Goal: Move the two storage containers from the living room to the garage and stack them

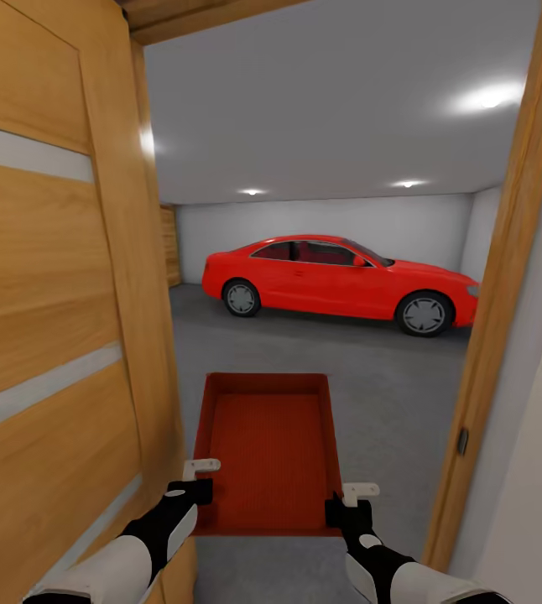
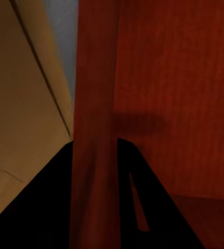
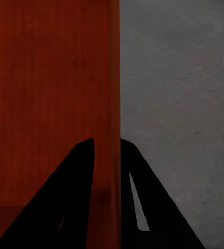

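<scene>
Container (image 1: 267, 449) is carried level in the doorway, over the garage floor (image 1: 388, 394), with the door (image 1: 53, 294) close on the left. Left tool (image 1: 194, 476) pinches the left wall; right tool (image 1: 348, 502) pinches the right wall, both closed on it. Thin, stiff walls, likely light; opposing near-end wall grips look adequate.

Both arms reach forward and low, white forearms, black wrists. Left hand (image 1: 194, 478) clamped on left wall of the storage container (image 1: 271, 449) near its near-left corner; fingers (image 2: 49, 207) straddle the wall. Right hand (image 1: 351, 503) clamped on right wall near the near-right corner, fingers (image 3: 70, 202) either side. Container carried level between both hands.
</scene>
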Tool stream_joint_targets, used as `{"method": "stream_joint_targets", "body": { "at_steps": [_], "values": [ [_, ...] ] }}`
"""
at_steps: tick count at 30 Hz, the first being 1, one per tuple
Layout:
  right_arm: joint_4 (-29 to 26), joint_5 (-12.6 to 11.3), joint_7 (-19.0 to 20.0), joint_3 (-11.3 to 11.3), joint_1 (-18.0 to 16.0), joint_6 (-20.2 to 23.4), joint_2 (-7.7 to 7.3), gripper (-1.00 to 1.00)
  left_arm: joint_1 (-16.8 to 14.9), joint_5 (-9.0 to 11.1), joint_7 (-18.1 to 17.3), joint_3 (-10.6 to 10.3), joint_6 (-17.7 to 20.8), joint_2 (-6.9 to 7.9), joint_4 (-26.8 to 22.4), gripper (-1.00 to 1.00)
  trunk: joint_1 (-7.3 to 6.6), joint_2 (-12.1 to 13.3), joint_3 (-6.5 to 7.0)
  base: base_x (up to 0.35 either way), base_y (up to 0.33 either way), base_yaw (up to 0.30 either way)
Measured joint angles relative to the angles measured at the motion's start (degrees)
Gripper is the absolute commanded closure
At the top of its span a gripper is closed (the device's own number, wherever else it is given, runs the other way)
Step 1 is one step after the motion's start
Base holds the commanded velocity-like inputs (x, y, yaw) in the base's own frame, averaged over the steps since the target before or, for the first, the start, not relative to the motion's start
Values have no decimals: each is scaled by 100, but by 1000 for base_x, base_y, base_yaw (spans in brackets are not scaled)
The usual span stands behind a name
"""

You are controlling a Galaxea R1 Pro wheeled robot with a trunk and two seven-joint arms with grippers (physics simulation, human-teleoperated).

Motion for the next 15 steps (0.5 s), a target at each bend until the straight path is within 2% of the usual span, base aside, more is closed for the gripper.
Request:
{"method": "stream_joint_targets", "body": {
  "at_steps": [15],
  "values": [
    [-3,4,-1,0,0,-2,-1,100,0,24,0,-21,-8,3,0,100,0,0,0,245,226,-242]
  ]
}}
